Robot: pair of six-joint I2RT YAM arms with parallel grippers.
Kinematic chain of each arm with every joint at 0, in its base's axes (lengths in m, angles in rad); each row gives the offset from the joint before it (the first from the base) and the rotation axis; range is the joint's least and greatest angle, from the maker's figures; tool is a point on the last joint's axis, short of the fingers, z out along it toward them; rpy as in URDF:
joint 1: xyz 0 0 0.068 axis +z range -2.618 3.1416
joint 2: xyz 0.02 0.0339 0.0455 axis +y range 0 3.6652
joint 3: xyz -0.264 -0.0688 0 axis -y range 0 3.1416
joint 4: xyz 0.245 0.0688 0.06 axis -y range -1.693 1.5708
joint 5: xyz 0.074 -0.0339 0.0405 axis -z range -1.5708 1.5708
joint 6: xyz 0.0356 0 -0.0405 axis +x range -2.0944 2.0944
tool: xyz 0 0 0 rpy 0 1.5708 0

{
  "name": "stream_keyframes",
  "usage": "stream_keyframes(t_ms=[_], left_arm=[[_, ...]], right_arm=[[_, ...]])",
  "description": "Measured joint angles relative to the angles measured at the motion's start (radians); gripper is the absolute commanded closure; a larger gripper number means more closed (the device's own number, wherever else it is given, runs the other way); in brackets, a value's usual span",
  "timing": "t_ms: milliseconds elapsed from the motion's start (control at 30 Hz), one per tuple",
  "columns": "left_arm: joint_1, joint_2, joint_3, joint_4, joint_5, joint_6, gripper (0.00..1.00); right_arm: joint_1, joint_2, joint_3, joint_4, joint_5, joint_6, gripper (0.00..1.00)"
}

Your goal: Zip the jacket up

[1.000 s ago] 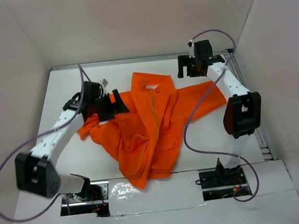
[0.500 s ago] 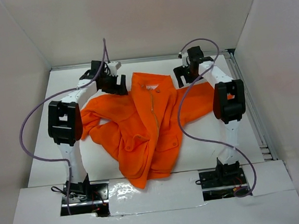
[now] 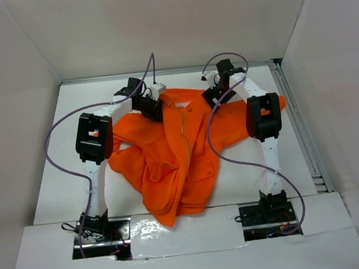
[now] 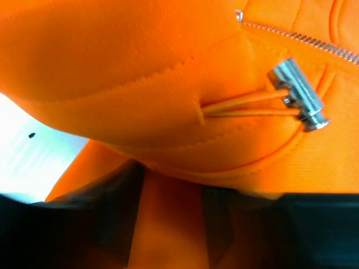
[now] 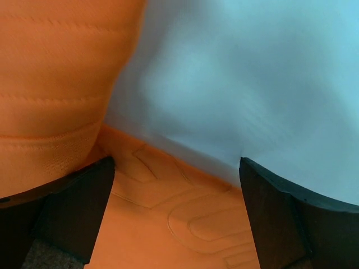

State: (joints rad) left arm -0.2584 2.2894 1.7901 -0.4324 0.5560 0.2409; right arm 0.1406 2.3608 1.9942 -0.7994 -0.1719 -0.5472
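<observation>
The left arm reached from its near base across the white table [image 3: 60,205] to the far side. The left gripper [image 3: 154,106] sat on one shoulder of the jacket [image 3: 176,166], just beside the collar [image 3: 181,98]. In the left wrist view its dark fingers [image 4: 90,224] were a blur along the bottom edge, with orange cloth showing between them. I could not tell whether they pinched it. Above them a shiny metal cord stopper [image 4: 296,94] lay on the fabric, threaded on two orange cords. A stretch of the zipper [image 4: 305,42] crossed the top right corner.

The bright orange jacket lay front side up in the middle of the table. Its long axis ran from far to near, with the collar pointing at the back wall. The hem [image 3: 167,214] pointed toward the arm bases and was swung slightly left. The zipper followed that line down the front. A bunched sleeve [image 3: 121,146] lay on the left, and an outstretched sleeve [image 3: 244,121] reached away to the right.

The right gripper [image 3: 214,97] was at the jacket's other shoulder. Its wrist view showed two dark fingers [image 5: 73,207] spread wide, with orange fabric and white table visible between them.
</observation>
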Motion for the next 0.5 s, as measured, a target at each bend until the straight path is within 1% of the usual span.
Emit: stream_keyframes(t_ms=[33,67,100,133,233,300,333,400,467,500], left_arm=[[0.000,0.000,-0.007,0.010,0.002,0.010,0.69],[0.004,0.000,-0.011,0.015,0.007,0.018,0.81],[0.008,0.000,-0.015,0.015,0.011,0.013,0.94],[0.011,0.000,-0.022,0.018,0.016,0.018,1.00],[0.023,0.000,-0.027,0.027,0.021,-0.008,1.00],[0.033,0.000,-0.027,0.034,0.003,-0.037,1.00],[0.038,-0.002,-0.027,0.037,-0.011,-0.055,1.00],[0.050,-0.011,-0.027,0.037,-0.047,-0.095,1.00],[0.066,-0.036,-0.027,0.029,-0.084,-0.145,1.00],[0.074,-0.053,-0.027,0.024,-0.097,-0.171,1.00]], right_arm=[[0.003,0.008,0.015,-0.007,0.000,-0.004,0.19],[0.009,0.024,0.045,-0.026,0.000,-0.009,0.32],[0.016,0.039,0.066,-0.038,-0.002,-0.016,0.53],[0.026,0.050,0.087,-0.054,-0.004,-0.011,1.00],[0.042,0.046,0.076,-0.053,-0.002,-0.011,1.00],[0.039,0.007,0.011,-0.007,-0.007,0.006,1.00],[0.034,-0.022,-0.040,0.027,-0.004,0.021,1.00],[0.018,-0.117,-0.195,0.119,0.022,0.073,1.00],[-0.002,-0.241,-0.351,0.219,0.081,0.145,1.00],[-0.009,-0.290,-0.397,0.247,0.107,0.172,1.00]])
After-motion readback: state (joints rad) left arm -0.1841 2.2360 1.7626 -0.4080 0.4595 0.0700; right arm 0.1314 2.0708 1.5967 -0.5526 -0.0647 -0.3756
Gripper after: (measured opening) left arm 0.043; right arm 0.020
